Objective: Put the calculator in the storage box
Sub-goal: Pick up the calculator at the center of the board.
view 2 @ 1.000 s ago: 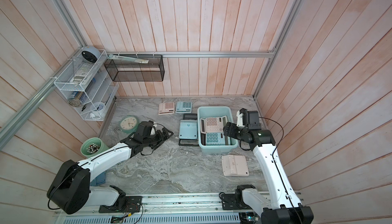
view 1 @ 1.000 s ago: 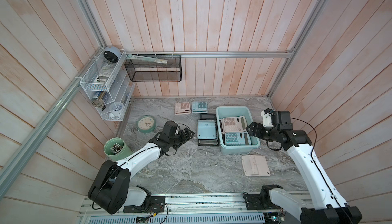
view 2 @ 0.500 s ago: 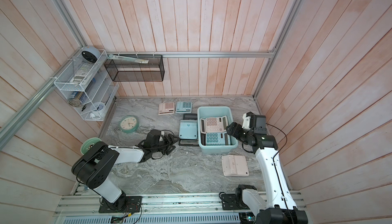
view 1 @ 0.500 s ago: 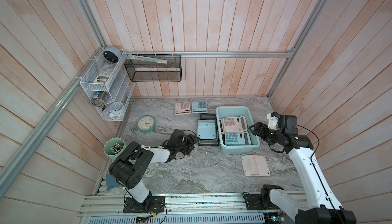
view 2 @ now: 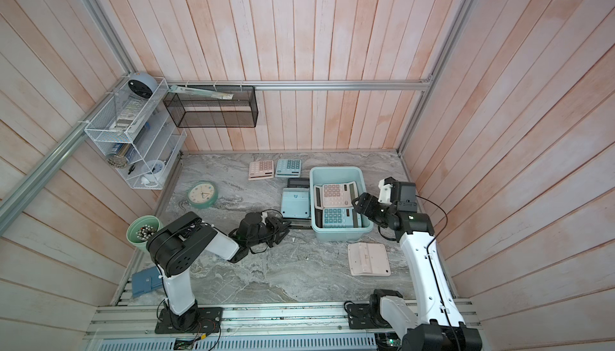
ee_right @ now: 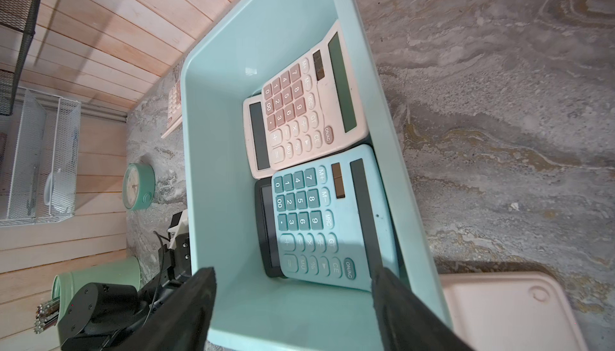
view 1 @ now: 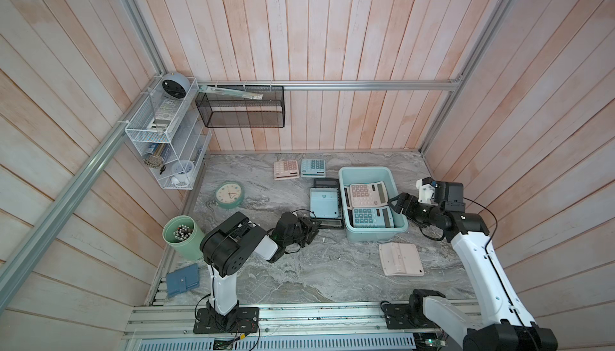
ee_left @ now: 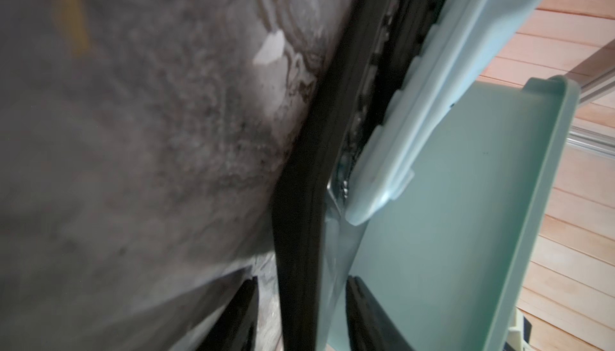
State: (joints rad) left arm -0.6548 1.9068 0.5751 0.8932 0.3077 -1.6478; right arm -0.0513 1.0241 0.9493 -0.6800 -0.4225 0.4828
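The storage box [view 1: 364, 170] [view 2: 334, 169] [ee_right: 233, 66] holds a pink calculator [view 1: 362, 194] [ee_right: 299, 106], a teal one [view 1: 369, 217] [ee_right: 319, 219] and a black one [ee_right: 264, 233] underneath. Left of the box a black calculator [view 1: 331, 223] [ee_left: 299, 216] lies on the table with a pale blue one [view 1: 323, 203] [ee_left: 449, 66] face down on it. My left gripper [view 1: 314, 228] [view 2: 283, 228] [ee_left: 301, 312] straddles the black calculator's near edge, its jaws close together, a thin strip of table showing beside one finger. My right gripper [view 1: 396, 201] [view 2: 361, 204] [ee_right: 293, 309] stands open and empty at the box's right rim.
A pink [view 1: 285, 169] and a teal calculator [view 1: 312, 168] lie at the back. Another pink one [view 1: 401, 259] lies face down in front of the box. A clock [view 1: 229, 194], green pen cup [view 1: 181, 241], blue wallet [view 1: 182, 282], black mesh basket [view 1: 241, 109] and wire shelf [view 1: 166, 133] are on the left.
My left arm has folded down low, its gripper has slid right onto the black calculator's near edge, and its jaws have narrowed. The right arm has barely moved.
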